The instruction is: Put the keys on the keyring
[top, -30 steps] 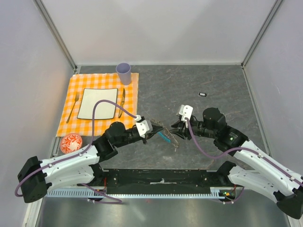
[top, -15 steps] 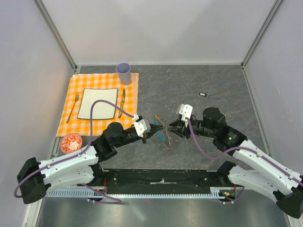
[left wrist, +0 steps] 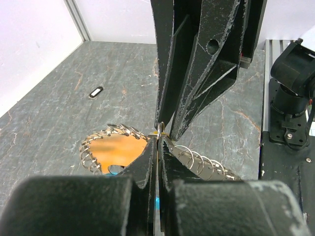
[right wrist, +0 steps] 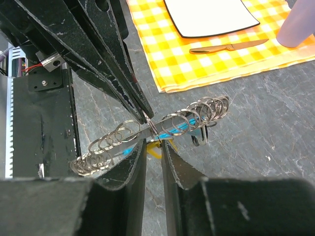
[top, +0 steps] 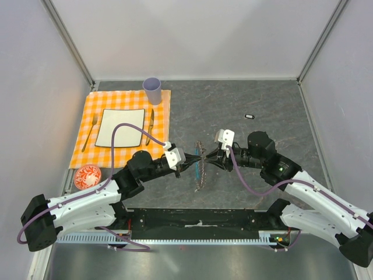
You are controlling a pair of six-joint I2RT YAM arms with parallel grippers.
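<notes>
The keyring (top: 199, 170), a loop of small metal rings with a blue section (right wrist: 178, 129), hangs on edge between my two grippers. My left gripper (top: 191, 164) is shut on its thin edge (left wrist: 158, 138); rings fan out to both sides (left wrist: 206, 161). My right gripper (top: 210, 160) faces it, with its jaws nearly shut on a yellow key (right wrist: 156, 150) pressed against the ring (right wrist: 118, 135). A black key with a white centre (right wrist: 198, 139) hangs on the ring. Another black key (top: 249, 116) lies on the table at the far right, also in the left wrist view (left wrist: 96, 91).
An orange checked placemat (top: 160, 125) at the left holds a white plate (top: 120, 127), a fork (top: 88, 135) and a knife (top: 150, 121). A purple cup (top: 152, 90) stands at its far edge. A red patterned dish (top: 87, 175) sits near the left arm.
The keyring has turned from lying tilted to standing on edge. My right gripper has moved left until it meets the ring; my left gripper has hardly moved.
</notes>
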